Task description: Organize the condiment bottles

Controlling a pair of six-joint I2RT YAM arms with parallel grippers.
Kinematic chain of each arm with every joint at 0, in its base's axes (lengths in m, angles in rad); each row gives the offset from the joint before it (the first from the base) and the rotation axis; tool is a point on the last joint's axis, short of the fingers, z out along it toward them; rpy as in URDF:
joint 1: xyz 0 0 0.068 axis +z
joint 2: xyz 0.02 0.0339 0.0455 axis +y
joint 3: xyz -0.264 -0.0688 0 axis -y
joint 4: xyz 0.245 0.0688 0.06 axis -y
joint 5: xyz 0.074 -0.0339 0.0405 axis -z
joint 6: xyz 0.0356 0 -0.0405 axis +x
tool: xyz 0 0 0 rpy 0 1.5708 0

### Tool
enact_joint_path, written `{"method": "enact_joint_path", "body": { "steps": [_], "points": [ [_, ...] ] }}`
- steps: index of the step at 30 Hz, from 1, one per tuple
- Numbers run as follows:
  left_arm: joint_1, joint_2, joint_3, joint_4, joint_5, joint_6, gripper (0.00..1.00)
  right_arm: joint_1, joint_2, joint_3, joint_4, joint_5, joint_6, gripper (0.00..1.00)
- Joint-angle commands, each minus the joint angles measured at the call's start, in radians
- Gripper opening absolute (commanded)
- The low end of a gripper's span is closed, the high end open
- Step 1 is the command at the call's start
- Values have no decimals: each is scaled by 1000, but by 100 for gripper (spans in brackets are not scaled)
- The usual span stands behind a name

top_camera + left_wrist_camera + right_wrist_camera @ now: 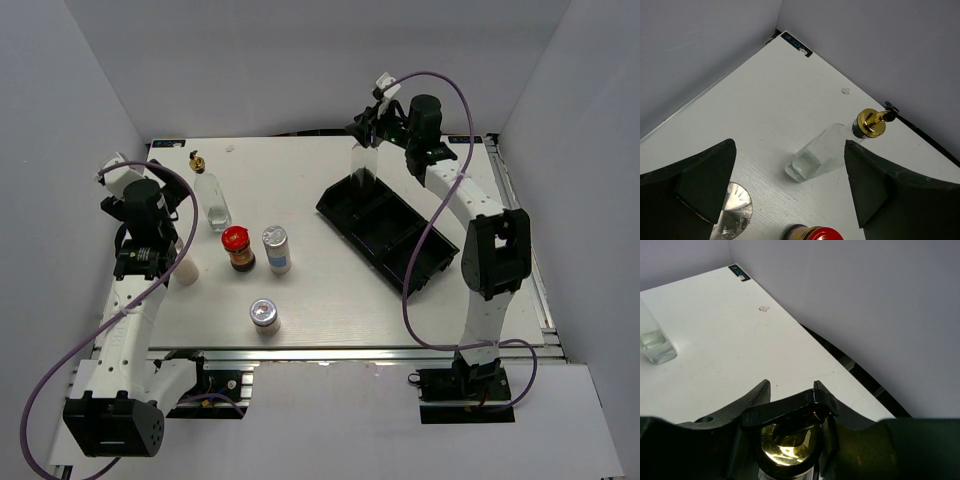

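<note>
R pincer [369, 130] clamps glass bottle [362, 165] by gold top, upper centre; lower upright into tray [380, 215] top bay. L pincer [790, 182] agape, empty.

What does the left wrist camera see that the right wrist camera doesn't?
Only left wrist: a red-lidded jar, a silver-capped shaker and the open left gripper. Only right wrist: the right gripper shut on a second bottle, gold top showing. Both: the standing glass bottle, the white table and its black corner label.
</note>
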Motion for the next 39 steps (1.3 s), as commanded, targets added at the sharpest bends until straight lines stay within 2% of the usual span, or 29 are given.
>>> {"method": "enact_joint_path", "body": {
  "steps": [1, 13, 14, 15, 17, 18, 21, 24, 34, 39],
  "points": [
    [4, -11, 18, 26, 55, 21, 98, 0, -18, 19, 125, -6, -41, 0],
    [4, 81, 28, 109, 310, 90, 98, 0, -40, -135, 197, 40, -61, 0],
    [2, 90, 36, 112, 337, 96, 98, 0, -47, -147, 205, 41, -63, 3],
    [4, 100, 39, 115, 345, 102, 98, 0, -52, -167, 211, 44, -66, 19],
    [4, 121, 45, 129, 348, 104, 98, 0, -61, -179, 209, 44, -72, 37],
    [4, 129, 47, 134, 347, 109, 98, -2, -66, -188, 208, 43, -75, 57],
    [2, 159, 60, 144, 354, 115, 98, -2, -81, -199, 195, 50, -73, 79],
    [4, 186, 71, 160, 367, 116, 98, -2, -104, -210, 194, 58, -70, 88],
    [-9, 314, 132, 169, 353, 181, 98, -2, -207, -259, 182, 67, -53, 89],
    [-18, 379, 172, 169, 313, 196, 95, 0, -262, -256, 166, 165, 17, 89]
  ]
}}
